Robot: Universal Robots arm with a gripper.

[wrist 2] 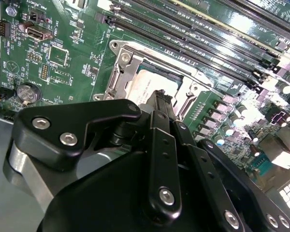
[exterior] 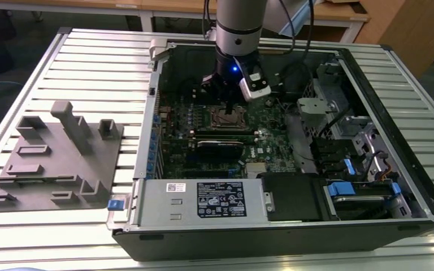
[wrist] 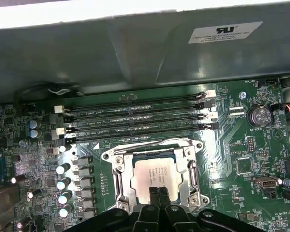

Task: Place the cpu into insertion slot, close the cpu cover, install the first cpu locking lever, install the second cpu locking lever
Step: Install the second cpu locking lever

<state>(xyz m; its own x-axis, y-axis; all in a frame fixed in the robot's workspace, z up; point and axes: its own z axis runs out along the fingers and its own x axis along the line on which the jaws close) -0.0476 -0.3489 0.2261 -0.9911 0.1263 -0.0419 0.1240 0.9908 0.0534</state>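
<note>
Tool: black linkage of the tool [wrist 2: 159,104] sat closest to the lens in both wrist views, fingertips pressed together with nothing between them, poised directly over the cpu [wrist: 154,180].
Cpu: silver-grey chip lay seated in the insertion slot [wrist: 155,176], flat and square to it.
Cpu cover: silver frame of the cpu cover [wrist: 120,179] lay down around the chip, its window showing the metal top.
Motherboard: green motherboard [wrist: 241,145] carried the socket, with long black memory slots [wrist: 135,118] just beside it.
Computer case: open computer case [exterior: 293,169] lay on the slatted bench [exterior: 89,68].
Grey fixture: grey fixture [exterior: 51,164] stood on the exterior view's left, right beside the case.
</note>
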